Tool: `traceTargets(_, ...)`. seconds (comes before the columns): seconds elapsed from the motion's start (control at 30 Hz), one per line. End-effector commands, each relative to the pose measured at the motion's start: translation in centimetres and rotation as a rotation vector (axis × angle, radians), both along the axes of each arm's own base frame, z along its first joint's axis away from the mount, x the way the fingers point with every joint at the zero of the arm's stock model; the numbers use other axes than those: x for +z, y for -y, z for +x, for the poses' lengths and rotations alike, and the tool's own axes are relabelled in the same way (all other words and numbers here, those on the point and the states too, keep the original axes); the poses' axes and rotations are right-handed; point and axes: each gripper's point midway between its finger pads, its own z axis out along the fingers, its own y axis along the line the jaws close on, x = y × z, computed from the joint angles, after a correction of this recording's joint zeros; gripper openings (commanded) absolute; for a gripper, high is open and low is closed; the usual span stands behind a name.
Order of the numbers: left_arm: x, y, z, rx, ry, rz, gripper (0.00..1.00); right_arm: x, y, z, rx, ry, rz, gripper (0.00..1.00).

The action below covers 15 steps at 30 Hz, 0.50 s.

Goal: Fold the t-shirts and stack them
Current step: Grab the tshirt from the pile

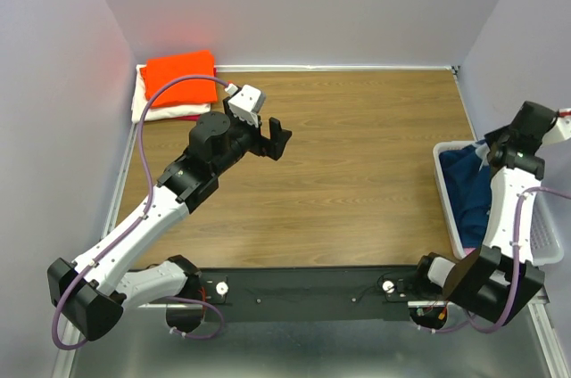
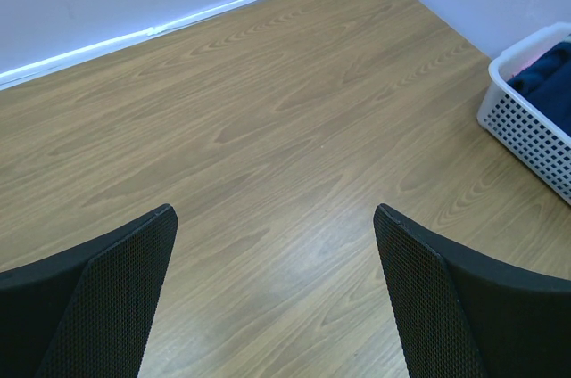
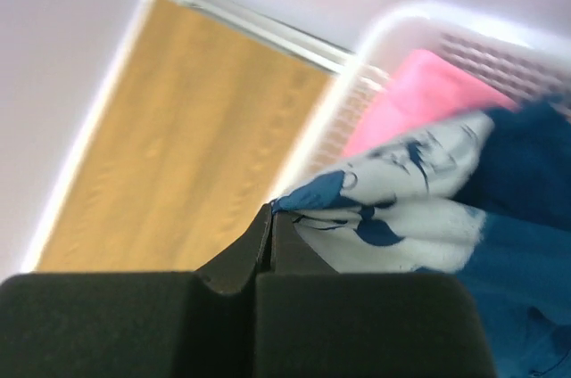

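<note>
A: Item 1, navy blue soft-cloth tee w/ white print. Loc?

B: Bunched in the white perforated plastic basket, right edge of top view. Bright pink tee beside it, same basket.

A: State, right jaws?

B: Pressed together, no gap. A fold of the printed part is nipped at the tips, per wrist view. So the tee lies straight ahead of them, touching, and spreads toward lower right of that frame.

A: State, left jaws?

B: Spread wide, nothing between. They hang over bare wood-grain tabletop, centre-left of top view, well apart from the basket. Right arm is nearer by far.

A: Long axis, heading?

B: Can't tell for the tee: crumpled, no collar or hem visible. The heap follows the basket, which runs top-to-bottom in frame. Est.: next move is a lift up, still over the basket. Cloth should unfurl below the pinch pt.

A: Item 2, stack?

B: Bright orange folded tee on cream-white folded tee, upper left corner of tabletop, just above the left arm wrist in frame.
</note>
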Motion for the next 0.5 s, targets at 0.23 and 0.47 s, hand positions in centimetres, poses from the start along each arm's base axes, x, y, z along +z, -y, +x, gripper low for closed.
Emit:
traceTargets(0.23,1.2,0.3,-0.2,-0.022,0.011,-0.02,0.98,15.8,-6.7,3.3,0.414,0.348,-0.013,0.0)
traceTargets(0.47,1.2,-0.1,0.2,0.008,0.014,-0.015,0.98,25.2,-11.4,3.2,0.598,0.554,-0.032,0.0)
